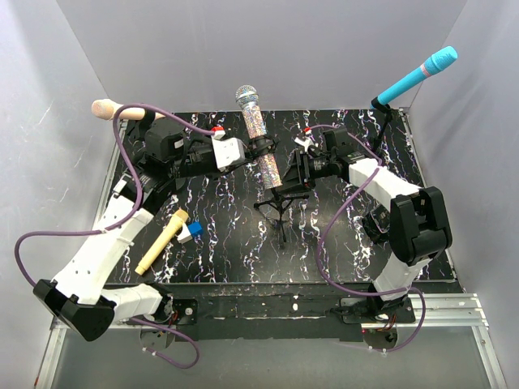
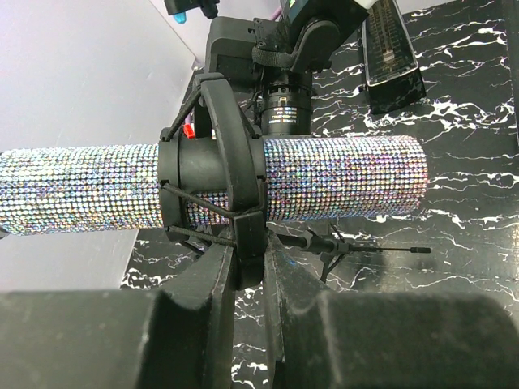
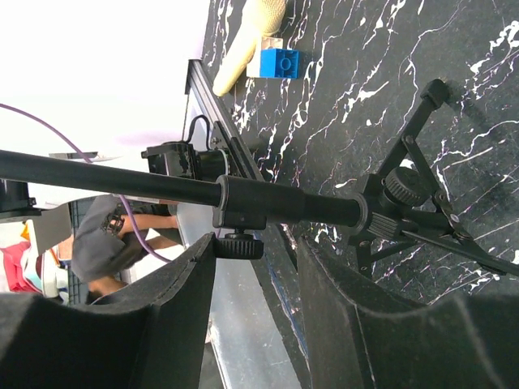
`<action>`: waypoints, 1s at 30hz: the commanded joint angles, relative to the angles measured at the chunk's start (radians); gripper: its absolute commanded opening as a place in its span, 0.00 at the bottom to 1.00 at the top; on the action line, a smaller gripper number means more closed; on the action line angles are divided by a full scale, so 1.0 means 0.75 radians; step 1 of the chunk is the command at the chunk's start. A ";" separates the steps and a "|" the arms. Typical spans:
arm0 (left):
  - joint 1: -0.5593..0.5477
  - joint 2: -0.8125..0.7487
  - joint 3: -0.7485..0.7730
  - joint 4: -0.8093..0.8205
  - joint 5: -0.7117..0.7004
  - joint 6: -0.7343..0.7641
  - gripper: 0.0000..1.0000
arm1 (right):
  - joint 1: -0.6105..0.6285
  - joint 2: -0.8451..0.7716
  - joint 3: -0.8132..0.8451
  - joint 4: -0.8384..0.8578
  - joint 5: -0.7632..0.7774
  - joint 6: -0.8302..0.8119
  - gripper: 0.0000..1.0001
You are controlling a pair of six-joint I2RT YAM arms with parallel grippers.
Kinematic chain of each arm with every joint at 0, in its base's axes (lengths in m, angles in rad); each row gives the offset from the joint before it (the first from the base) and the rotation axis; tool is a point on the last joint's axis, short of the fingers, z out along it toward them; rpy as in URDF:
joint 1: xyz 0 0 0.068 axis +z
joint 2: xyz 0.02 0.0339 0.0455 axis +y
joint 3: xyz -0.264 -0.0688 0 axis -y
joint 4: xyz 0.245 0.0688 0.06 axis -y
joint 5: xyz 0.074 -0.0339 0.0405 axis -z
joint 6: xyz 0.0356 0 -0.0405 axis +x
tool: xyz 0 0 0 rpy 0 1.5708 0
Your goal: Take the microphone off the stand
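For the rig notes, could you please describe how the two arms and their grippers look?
Both the left arm and right arm have white shells with black joints and black bases. A purple cable loops along each. The left gripper and right gripper have black, matte jaws.

- A silver, iridescent rhinestone pattern is shown on the microphone (image 1: 258, 130).
- The clip (image 2: 212, 180) and stand (image 1: 280, 203) are seen in black.
- Black with white marbling is seen on the table (image 1: 324, 251).
- A blue block (image 1: 195, 229) and a cream microphone (image 1: 162, 241) are shown at lower left.
- A turquoise microphone (image 1: 418, 74) with a pink band is seen at upper right.
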 commanded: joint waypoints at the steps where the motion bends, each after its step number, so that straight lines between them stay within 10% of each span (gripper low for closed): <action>1: -0.007 -0.010 0.018 0.014 0.038 -0.108 0.00 | 0.014 -0.029 0.002 0.001 -0.004 -0.013 0.51; 25: -0.113 -0.059 -0.031 -0.045 -0.031 -0.041 0.00 | 0.012 -0.176 0.022 0.001 -0.004 -0.013 0.51; 26: -0.115 -0.063 -0.029 -0.047 -0.027 -0.039 0.00 | 0.007 -0.211 0.020 0.355 1.327 -0.654 0.99; 27: -0.115 -0.063 -0.027 -0.053 -0.025 -0.033 0.00 | -0.001 -0.246 0.016 -0.141 0.093 -0.337 0.74; 30: -0.113 -0.078 -0.035 -0.070 -0.015 0.012 0.00 | -0.013 -0.348 0.022 -0.199 0.166 -0.391 0.77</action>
